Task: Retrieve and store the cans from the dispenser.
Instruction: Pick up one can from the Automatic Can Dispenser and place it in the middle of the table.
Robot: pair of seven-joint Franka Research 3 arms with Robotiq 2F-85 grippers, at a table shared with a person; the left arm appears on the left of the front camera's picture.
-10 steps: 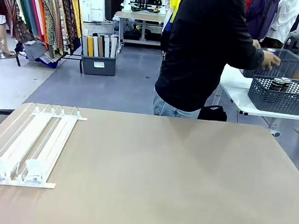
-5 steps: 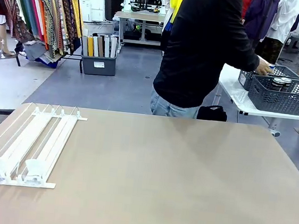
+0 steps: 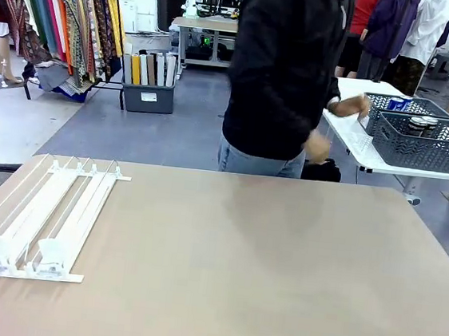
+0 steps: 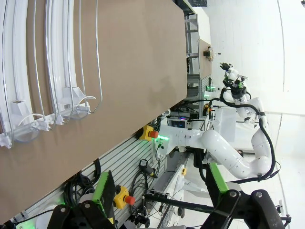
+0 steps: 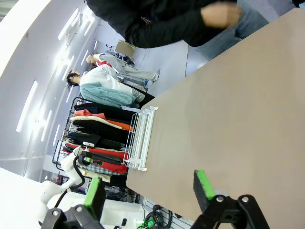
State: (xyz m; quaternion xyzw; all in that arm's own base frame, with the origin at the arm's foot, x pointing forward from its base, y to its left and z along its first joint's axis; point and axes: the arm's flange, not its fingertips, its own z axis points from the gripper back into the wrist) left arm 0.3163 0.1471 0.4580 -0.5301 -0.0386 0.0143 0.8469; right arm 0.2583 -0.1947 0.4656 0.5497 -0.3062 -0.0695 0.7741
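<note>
The cans, slim drink cans with silver tops, stand off the main counter at about two o'clock of the front view: two dark ones (image 3: 421, 125) in the nearer grey-blue lattice plastic basket (image 3: 423, 149), and blue ones with white lettering (image 3: 399, 103) in a second such basket (image 3: 438, 109) just behind it, both on a white side table (image 3: 357, 132). The flat white and clear plastic dispenser (image 3: 46, 217) of sloped parallel lanes lies on the tan counter (image 3: 262, 268) at about nine o'clock, its clear front stops toward the robot and its lanes holding nothing. A person in a black top (image 3: 283, 70) stands at twelve o'clock beyond the far edge, one hand (image 3: 350, 107) by the rim of the farther basket, the other hand (image 3: 316, 149) blurred and lower. In the left wrist view the left gripper (image 4: 162, 200) has its jaws released wide, nothing between the green pads, off the counter's near edge past the dispenser's stops. In the right wrist view the right gripper (image 5: 150, 188) likewise has its jaws spread and bare over the counter.
</note>
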